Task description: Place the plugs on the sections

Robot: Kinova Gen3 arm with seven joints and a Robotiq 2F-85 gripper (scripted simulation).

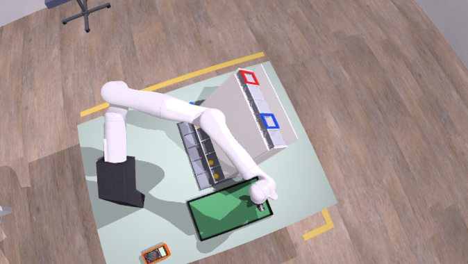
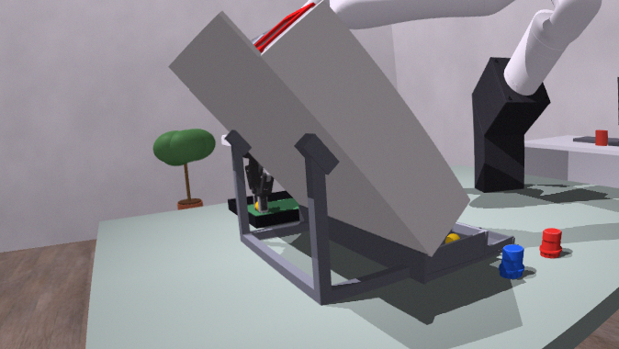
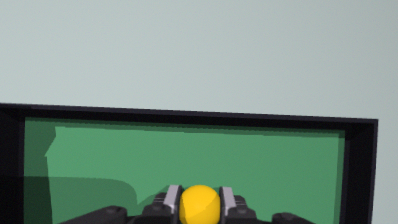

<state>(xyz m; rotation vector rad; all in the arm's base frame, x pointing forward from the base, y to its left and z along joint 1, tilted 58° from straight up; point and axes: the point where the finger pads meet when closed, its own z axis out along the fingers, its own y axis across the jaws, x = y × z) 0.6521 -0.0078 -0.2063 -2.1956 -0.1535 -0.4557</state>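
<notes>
claw: the claw (image 3: 200, 204) is pinching a yellow marble (image 3: 200, 205), its two pale metal pads (image 3: 173, 199) pressing on opposite sides of the ball, low inside the tray.
marble handling: likely light, hard and smooth; being round, it is apt to roll or squirt out if the pinch drifts off its widest line, so the pads are best kept across the middle.
tray: a shallow black-rimmed tray (image 1: 195, 220) with a flat green floor is sitting on the pale table (image 1: 305, 174), near the low end of the slanted box.
cover: a flat grey slab (image 2: 331, 129) is leaning on a dark grey frame (image 2: 319, 230), hiding the pipes.
funnels: square mouths along the top edge, one banded red (image 1: 250, 77), one banded blue (image 1: 270, 121).
sections: a row of grey compartments (image 1: 203, 153) at the foot; three yellow marbles (image 1: 210, 162) are already lying in them.
plugs: the red plug (image 2: 550, 242) and blue plug (image 2: 512, 261) are standing upright on the table beside the box's foot, apart from each other; stubby, ribbed, flanged, likely rigid and easy to take by the upper barrel.
</notes>
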